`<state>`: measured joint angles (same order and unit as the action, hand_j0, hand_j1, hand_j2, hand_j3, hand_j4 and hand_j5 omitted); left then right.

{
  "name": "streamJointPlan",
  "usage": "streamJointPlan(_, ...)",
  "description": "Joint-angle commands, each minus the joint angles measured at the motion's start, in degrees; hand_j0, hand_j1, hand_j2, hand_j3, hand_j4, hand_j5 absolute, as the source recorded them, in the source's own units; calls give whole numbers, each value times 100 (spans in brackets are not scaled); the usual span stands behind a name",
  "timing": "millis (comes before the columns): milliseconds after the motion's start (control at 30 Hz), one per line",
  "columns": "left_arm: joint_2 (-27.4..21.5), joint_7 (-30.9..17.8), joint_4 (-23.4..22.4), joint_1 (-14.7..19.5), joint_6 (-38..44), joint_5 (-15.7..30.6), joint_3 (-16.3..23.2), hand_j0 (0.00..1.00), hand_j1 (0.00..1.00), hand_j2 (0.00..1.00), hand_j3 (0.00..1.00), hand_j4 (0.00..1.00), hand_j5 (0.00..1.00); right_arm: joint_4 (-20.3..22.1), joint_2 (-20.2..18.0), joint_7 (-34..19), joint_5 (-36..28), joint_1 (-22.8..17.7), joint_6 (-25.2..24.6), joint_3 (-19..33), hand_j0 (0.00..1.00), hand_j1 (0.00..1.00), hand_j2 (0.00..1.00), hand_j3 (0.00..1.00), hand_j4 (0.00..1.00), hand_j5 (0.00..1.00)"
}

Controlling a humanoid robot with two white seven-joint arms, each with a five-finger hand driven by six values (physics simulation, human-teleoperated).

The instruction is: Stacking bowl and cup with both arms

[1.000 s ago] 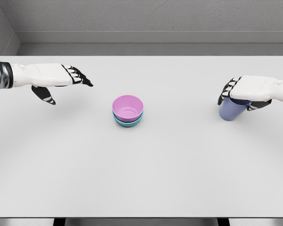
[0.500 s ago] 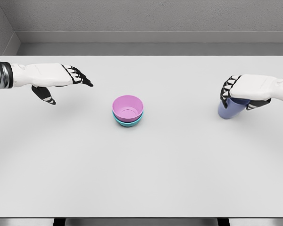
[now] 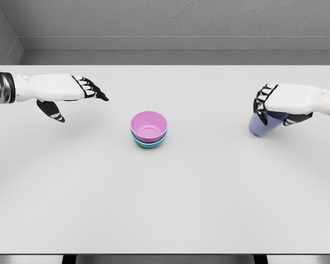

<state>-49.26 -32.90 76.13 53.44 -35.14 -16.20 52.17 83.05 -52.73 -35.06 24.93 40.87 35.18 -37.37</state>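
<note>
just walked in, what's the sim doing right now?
Two-arm stacking run. The pink bowl already sits nested in the teal bowl mid-table. The right hand grips the blue cup from above at the right side. The left hand hovers open at the left, holding nothing.

Blue cup's [image 3: 262,125] top hidden under the right hand [image 3: 283,102], teal bowl [image 3: 149,143] mostly covered by the pink bowl [image 3: 149,126], both forearms cut off at 9 and 3 o'clock edges
</note>
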Motion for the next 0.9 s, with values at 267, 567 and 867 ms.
streamJointPlan(267, -4, 2, -2, 0, 14, 29, -6, 100, 100, 100, 100, 100, 100, 1, 421, 6, -155, 123, -18, 274, 31, 31, 31, 31, 31, 31)
streamJointPlan(567, -13, 2, -2, 0, 14, 29, -6, 100, 100, 100, 100, 100, 100, -8, 869, 6, -243, 343, -18, 292, 31, 31, 31, 31, 31, 31)
streamJointPlan(867, -13, 2, -2, 0, 14, 29, -6, 100, 100, 100, 100, 100, 100, -8, 1396, 6, -243, 527, -18, 265, 31, 31, 31, 31, 31, 31)
